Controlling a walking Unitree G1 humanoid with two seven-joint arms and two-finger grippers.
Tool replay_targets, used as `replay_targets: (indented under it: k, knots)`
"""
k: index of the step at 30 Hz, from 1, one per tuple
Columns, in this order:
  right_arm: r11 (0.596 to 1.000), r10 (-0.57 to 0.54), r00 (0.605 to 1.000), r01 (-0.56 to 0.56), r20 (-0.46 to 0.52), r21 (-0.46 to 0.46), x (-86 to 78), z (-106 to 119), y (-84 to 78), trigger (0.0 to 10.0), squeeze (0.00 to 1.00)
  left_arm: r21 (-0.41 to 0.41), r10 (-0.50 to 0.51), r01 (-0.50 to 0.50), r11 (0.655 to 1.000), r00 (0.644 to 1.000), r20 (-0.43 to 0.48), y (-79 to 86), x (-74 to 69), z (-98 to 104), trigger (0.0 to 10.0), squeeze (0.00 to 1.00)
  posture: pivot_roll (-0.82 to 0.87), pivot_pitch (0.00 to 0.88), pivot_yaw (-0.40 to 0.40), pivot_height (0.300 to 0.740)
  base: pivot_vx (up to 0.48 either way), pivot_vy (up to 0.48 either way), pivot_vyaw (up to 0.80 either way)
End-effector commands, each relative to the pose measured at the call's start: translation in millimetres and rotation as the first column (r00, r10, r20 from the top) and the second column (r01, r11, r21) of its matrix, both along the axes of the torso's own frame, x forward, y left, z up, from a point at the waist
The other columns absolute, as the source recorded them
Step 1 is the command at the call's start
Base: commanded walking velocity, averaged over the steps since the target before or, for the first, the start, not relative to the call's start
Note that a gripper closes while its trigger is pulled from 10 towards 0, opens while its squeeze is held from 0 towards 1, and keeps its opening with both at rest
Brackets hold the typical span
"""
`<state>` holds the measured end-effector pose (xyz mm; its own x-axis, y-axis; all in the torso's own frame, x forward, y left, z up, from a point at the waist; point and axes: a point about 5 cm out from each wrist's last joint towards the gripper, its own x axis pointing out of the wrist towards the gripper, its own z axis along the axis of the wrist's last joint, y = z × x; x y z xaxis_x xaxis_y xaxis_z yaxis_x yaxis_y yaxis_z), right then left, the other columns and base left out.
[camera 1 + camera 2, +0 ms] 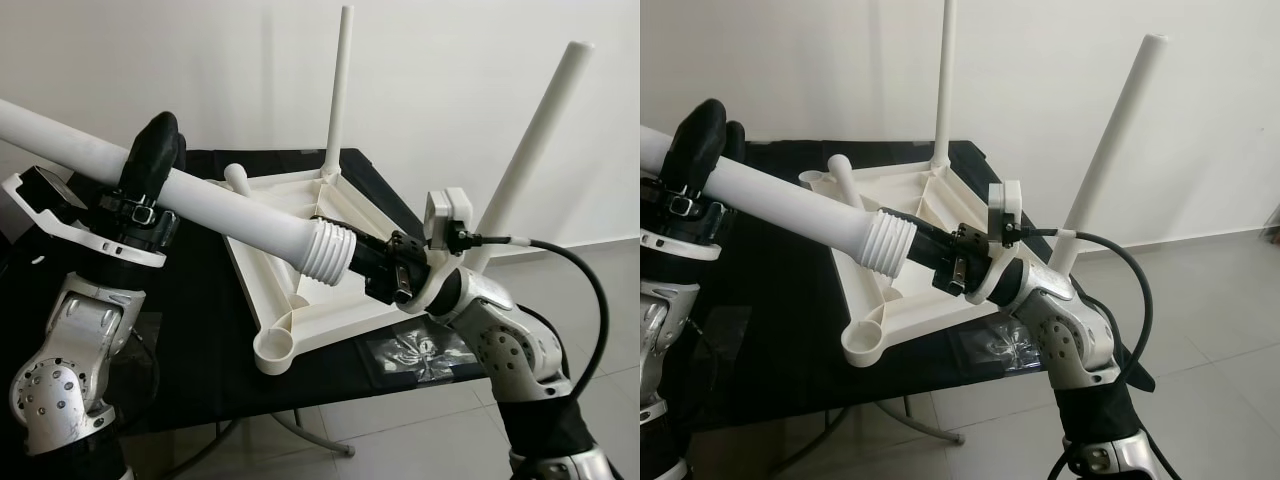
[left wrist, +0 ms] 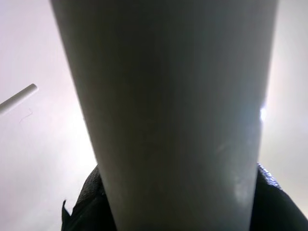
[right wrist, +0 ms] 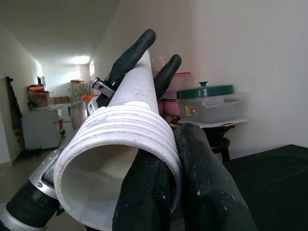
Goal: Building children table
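Left gripper clenched around long white plastic table leg, held above black tabletop; right gripper grasps its ribbed threaded end. Upside-down white plastic table lies on tabletop, two legs upright.

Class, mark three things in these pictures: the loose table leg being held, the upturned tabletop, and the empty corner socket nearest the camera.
table leg (image 1: 215, 203), left eye view, mid-shaft between the grippers.
tabletop (image 1: 345, 205), left eye view, ribbed underside.
corner socket (image 1: 275, 350), left eye view, round rim.
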<state>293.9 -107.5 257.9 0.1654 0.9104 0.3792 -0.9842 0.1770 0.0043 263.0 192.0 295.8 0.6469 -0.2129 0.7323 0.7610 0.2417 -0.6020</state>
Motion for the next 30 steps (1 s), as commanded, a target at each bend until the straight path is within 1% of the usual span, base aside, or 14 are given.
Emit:
replay_targets:
  k: [1,10,11,14,16,17,18,20,21,24,25,26,27,30]
  knots:
    - [0.998,0.065,0.998,-0.064,0.023,-0.027,-7.1,0,8.0,10.0,0.0,0.014,0.022,-0.022,1.0,1.0,-0.013,2.2,0.9,1,0.0,0.0,-0.02,0.005,-0.053,0.74,0.0,0.0,0.0]
    - [0.999,0.036,0.999,-0.036,0.003,-0.036,-6.7,-5,8.1,10.0,0.0,0.015,0.01,-0.01,1.0,1.0,-0.002,1.5,-1.3,2,0.0,0.0,-0.02,0.007,-0.054,0.74,0.0,0.0,0.0]
    - [0.998,0.037,0.999,-0.038,-0.015,-0.045,-7.5,-9,8.7,10.0,1.0,0.021,0.018,-0.018,1.0,1.0,0.001,2.6,-0.9,4,0.0,0.0,-0.01,0.009,-0.056,0.74,0.0,0.0,0.0]
    - [0.996,0.038,0.998,-0.042,-0.051,-0.083,-10.9,-21,4.1,10.0,1.0,0.036,0.049,-0.05,0.998,0.999,0.023,10.5,-0.6,12,0.0,0.0,-0.01,0.011,-0.057,0.74,0.0,0.0,0.0]
    - [0.996,0.038,0.998,-0.042,-0.051,-0.083,-10.9,-21,4.1,10.0,1.0,0.036,0.049,-0.05,0.998,0.999,0.023,10.5,-0.6,12,0.0,0.0,-0.01,0.011,-0.057,0.74,0.0,0.0,0.0]
    - [0.992,0.016,0.998,-0.023,-0.061,-0.122,-11.5,-30,-2.6,10.0,1.0,0.041,0.072,-0.074,0.996,0.996,0.043,19.2,-0.9,19,0.0,0.0,-0.02,0.012,-0.049,0.74,0.0,0.0,0.0]
    - [0.992,0.016,0.998,-0.023,-0.061,-0.122,-11.5,-30,-2.6,10.0,1.0,0.041,0.072,-0.074,0.996,0.996,0.043,19.2,-0.9,19,0.0,0.0,-0.02,0.012,-0.049,0.74,0.0,0.0,0.0]
    - [0.989,-0.004,0.997,-0.006,-0.073,-0.147,-12.2,-36,-10.6,10.0,1.0,0.041,0.095,-0.097,0.994,0.994,0.059,29.3,-0.1,27,0.0,0.0,-0.02,0.012,-0.046,0.74,0.0,0.0,0.0]
    - [0.989,-0.004,0.997,-0.006,-0.073,-0.147,-12.2,-36,-10.6,10.0,1.0,0.041,0.095,-0.097,0.994,0.994,0.059,29.3,-0.1,27,0.0,0.0,-0.02,0.012,-0.046,0.74,0.0,0.0,0.0]
    - [0.976,-0.009,0.997,-0.008,-0.076,-0.216,-19.8,-44,-28.1,10.0,1.0,0.069,0.136,-0.143,0.987,0.987,0.09,42.5,0.2,37,0.0,0.0,-0.03,0.012,-0.04,0.74,0.0,0.0,0.0]
    - [0.976,-0.009,0.997,-0.008,-0.076,-0.216,-19.8,-44,-28.1,10.0,1.0,0.069,0.136,-0.143,0.987,0.987,0.09,42.5,0.2,37,0.0,0.0,-0.03,0.012,-0.04,0.74,0.0,0.0,0.0]
    - [0.963,-0.034,0.997,0.013,-0.076,-0.269,-22.8,-49,-39.4,10.0,1.0,0.088,0.163,-0.173,0.981,0.98,0.111,51.6,-0.4,43,0.0,0.0,-0.03,0.013,-0.039,0.74,0.0,0.0,0.0]
    - [0.957,-0.047,0.996,0.023,-0.077,-0.289,-24.0,-50,-45.1,10.0,1.0,0.099,0.175,-0.188,0.977,0.977,0.12,56.0,-0.9,46,0.0,0.0,-0.03,0.014,-0.038,0.74,0.0,0.0,0.0]
    - [0.953,-0.053,0.996,0.028,-0.076,-0.3,-25.2,-50,-49.2,10.0,1.0,0.113,0.185,-0.199,0.973,0.975,0.127,58.8,-1.1,48,0.0,0.0,-0.03,0.014,-0.038,0.74,0.0,0.0,0.0]
